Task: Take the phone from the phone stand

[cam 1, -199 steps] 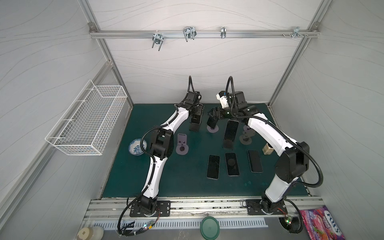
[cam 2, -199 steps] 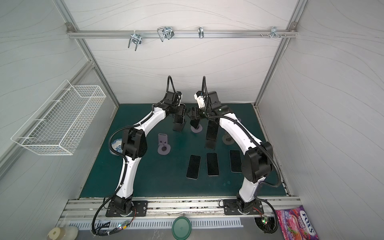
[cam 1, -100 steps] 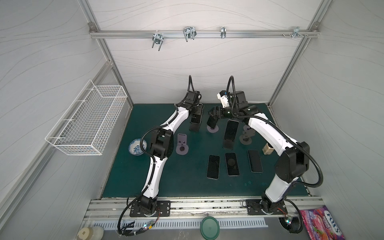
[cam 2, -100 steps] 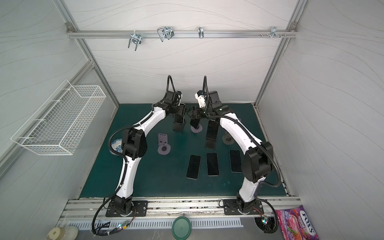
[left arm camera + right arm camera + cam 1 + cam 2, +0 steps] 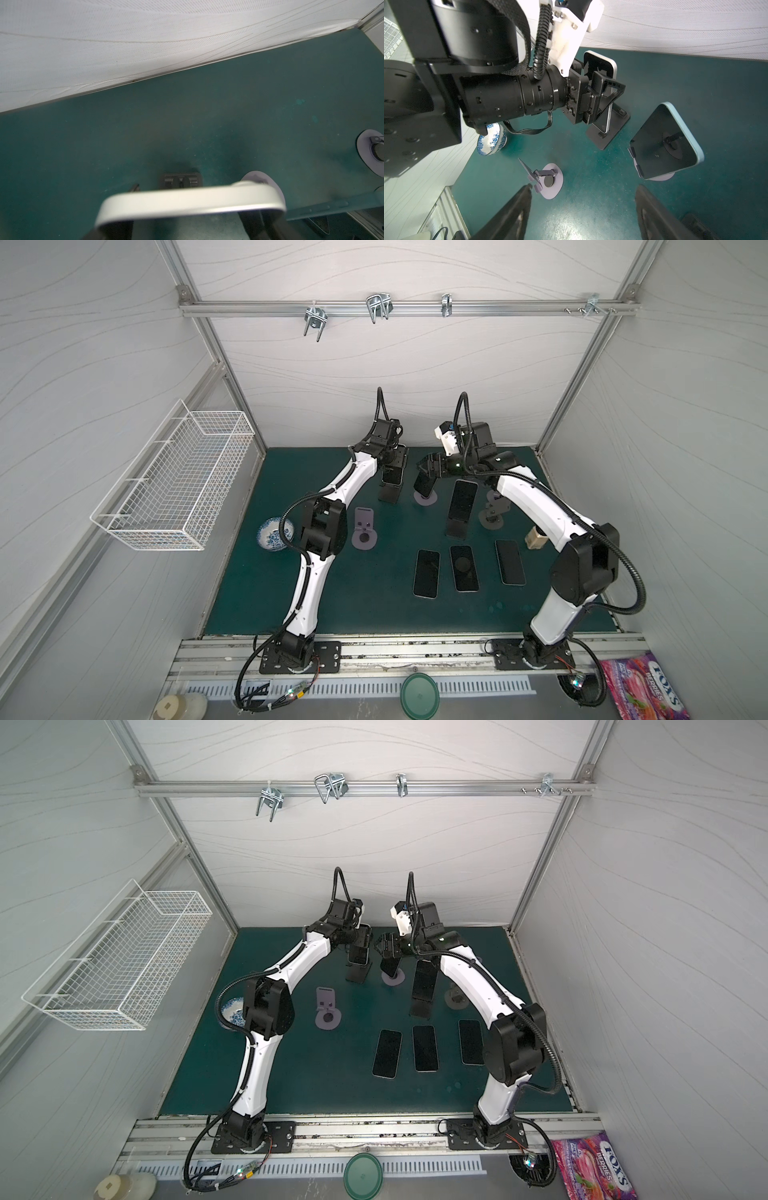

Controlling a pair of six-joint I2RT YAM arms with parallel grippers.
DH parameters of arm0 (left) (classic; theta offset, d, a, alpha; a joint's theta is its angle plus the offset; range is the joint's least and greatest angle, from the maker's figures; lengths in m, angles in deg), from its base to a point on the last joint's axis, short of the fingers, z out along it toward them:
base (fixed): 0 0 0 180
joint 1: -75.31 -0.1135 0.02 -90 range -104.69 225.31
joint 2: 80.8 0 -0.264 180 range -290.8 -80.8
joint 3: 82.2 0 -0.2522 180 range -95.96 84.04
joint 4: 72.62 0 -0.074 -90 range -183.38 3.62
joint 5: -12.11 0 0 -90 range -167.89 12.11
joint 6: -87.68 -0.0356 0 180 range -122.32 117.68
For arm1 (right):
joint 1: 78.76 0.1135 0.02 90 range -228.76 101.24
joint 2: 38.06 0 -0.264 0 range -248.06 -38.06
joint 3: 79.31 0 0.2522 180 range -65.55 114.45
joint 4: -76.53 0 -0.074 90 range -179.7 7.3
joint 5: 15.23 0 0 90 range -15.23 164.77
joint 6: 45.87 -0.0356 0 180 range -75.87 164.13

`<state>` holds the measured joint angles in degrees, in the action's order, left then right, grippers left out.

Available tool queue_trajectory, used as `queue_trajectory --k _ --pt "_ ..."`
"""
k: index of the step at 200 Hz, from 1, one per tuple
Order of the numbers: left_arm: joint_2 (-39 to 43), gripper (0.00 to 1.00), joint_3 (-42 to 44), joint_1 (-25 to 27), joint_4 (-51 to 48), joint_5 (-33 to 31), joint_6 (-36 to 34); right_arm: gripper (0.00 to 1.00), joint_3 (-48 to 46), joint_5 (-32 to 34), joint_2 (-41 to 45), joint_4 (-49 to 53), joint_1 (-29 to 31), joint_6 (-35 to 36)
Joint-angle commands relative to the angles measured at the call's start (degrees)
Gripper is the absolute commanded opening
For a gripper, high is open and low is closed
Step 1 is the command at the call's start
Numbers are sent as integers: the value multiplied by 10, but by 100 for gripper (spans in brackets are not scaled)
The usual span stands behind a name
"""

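The left claw was clamped narrow on the side edges of the silver-rimmed black phone. The phone leaned on the black, flat-based angular plastic stand, its lower edge still close to the stand's front lip. The step in hand looked like a finished grasp with the lift just begun. The next move called for drawing the phone further up along the stand's slope, clearing the lip without dragging the stand across the green surface. Near the stand, the right claw hovered wide and empty.
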<state>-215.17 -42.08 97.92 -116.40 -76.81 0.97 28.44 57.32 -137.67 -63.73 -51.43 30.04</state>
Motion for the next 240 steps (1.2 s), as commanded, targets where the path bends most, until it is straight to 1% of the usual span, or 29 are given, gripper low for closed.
queue_trajectory --k 1,125,240 --pt "6 66 -35 -2 19 8 2 79 -1 -10 8 -6 -3 -3" --pt "38 64 -47 -4 6 10 11 79 -1 -18 20 -7 -2 -12" --pt "96 64 -23 -4 -3 12 21 79 6 -21 24 -6 14 -16"
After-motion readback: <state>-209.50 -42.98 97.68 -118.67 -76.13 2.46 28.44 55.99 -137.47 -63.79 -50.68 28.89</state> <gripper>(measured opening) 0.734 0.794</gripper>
